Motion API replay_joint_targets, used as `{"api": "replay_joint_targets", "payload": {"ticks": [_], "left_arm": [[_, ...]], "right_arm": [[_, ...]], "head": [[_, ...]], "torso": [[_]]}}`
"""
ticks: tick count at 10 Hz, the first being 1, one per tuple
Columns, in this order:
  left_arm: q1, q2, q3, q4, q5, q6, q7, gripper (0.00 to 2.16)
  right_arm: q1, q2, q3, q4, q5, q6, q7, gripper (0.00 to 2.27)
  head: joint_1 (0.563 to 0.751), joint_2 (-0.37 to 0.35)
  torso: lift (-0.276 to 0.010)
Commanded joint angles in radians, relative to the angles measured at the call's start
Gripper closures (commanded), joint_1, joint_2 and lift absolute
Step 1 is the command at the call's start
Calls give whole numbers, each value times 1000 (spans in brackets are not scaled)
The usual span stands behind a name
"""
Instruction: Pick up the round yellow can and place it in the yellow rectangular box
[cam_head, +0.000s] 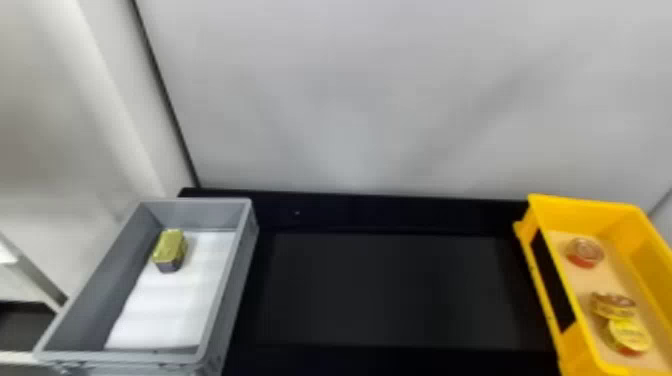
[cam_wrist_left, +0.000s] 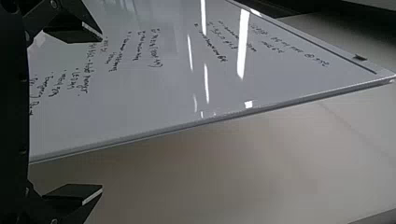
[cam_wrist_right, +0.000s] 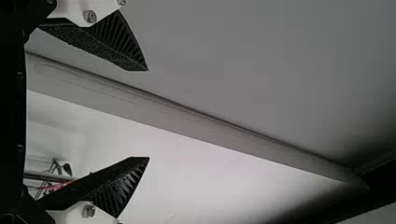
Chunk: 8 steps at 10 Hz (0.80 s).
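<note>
A black table (cam_head: 380, 295) carries two open-topped boxes, one toward each end, their long sides running from the far edge toward the near side. At the robot's left stands the grey box (cam_head: 230, 295), rectangular and upright, its far rim close to the table's far left corner, while the yellow box (cam_head: 580, 215) stands at the robot's right, well apart from it, a dark panel (cam_head: 551, 280) set along the side that faces its neighbor. Between the pair, the tabletop shows a broad, slightly lighter rectangle framed by deeper black.
</note>
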Motion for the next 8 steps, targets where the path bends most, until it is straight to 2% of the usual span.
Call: {"api": "replay_joint_targets", "payload": {"ticks": [1, 4, 6, 8], "left_arm": [[-1, -3, -2, -1, 0, 0, 0, 136], [3, -3, 1, -4, 0, 0, 0, 136], [3, -3, -2, -4, 0, 0, 0, 137], [1, -3, -5, -4, -2, 0, 0, 137]], "right_arm": [[-29, -4, 6, -4, -147, -1, 3, 88], [-26, -7, 11, -62, -127, -43, -60, 87], [-36, -15, 11, -145, -98, 80, -52, 102], [-46, -53, 16, -209, -61, 220, 7, 171]], "head": [[694, 14], [694, 14], [694, 14], [694, 14]], "torso": [[-68], [-68], [-68], [-68]]}}
